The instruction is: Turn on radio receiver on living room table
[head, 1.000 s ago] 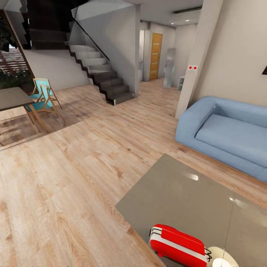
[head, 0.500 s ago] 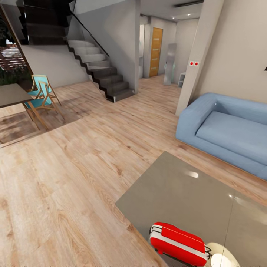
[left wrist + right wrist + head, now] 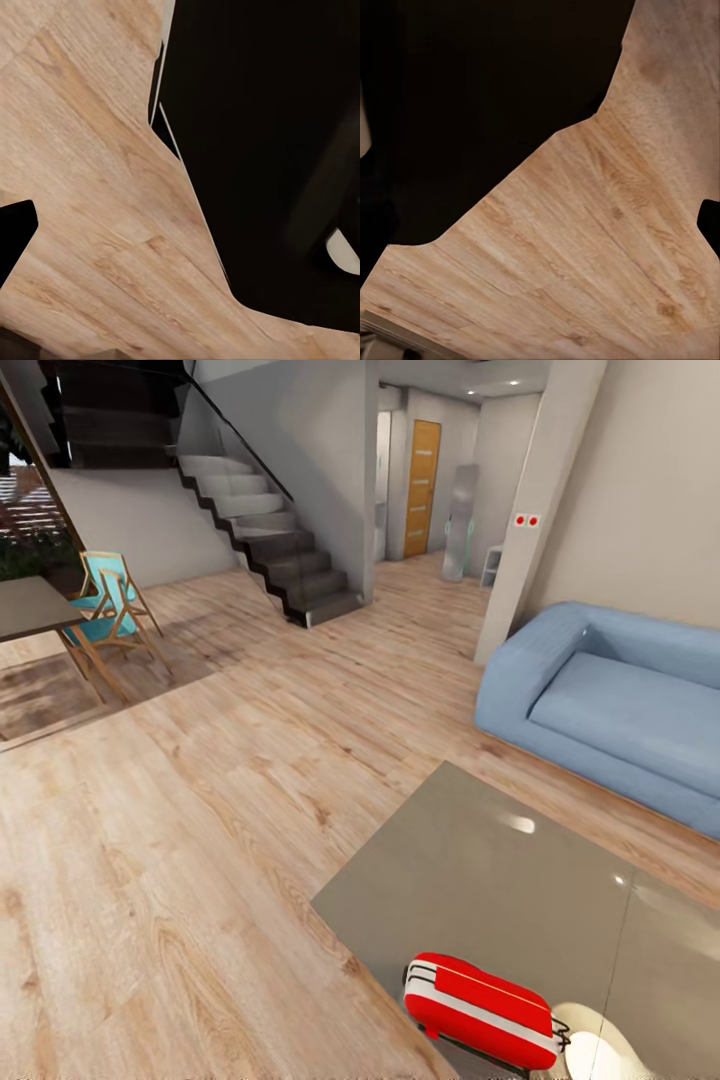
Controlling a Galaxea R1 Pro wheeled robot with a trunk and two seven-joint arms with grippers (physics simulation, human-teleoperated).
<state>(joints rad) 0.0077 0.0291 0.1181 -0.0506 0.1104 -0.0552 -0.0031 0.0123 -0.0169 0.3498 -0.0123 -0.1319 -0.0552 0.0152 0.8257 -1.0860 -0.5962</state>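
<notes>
The red radio receiver [image 3: 482,1010] with white trim bands lies on its side near the front left corner of the low table [image 3: 480,870], whose grey-beige top is glossy. It sits at the bottom of the head view, close to me. The living room has a light wood plank floor [image 3: 200,840] and a blue sofa [image 3: 610,705] beyond the table at the right. In the left wrist view a dark tip [image 3: 13,229] shows at the edge over the floor. The right wrist view has a similar dark tip [image 3: 709,223]. Neither view shows how the jaws stand.
A pale rounded shape [image 3: 600,1050] sits just right of the radio at the bottom edge. A darker dining table [image 3: 30,610] and a turquoise folding chair [image 3: 110,610] stand far left. A staircase [image 3: 270,550] and a hallway with an orange door [image 3: 421,488] lie behind.
The whole head view has shifted a little, so the camera has moved. The sofa and stairs sit slightly higher in the picture. The radio has not moved on the table.
</notes>
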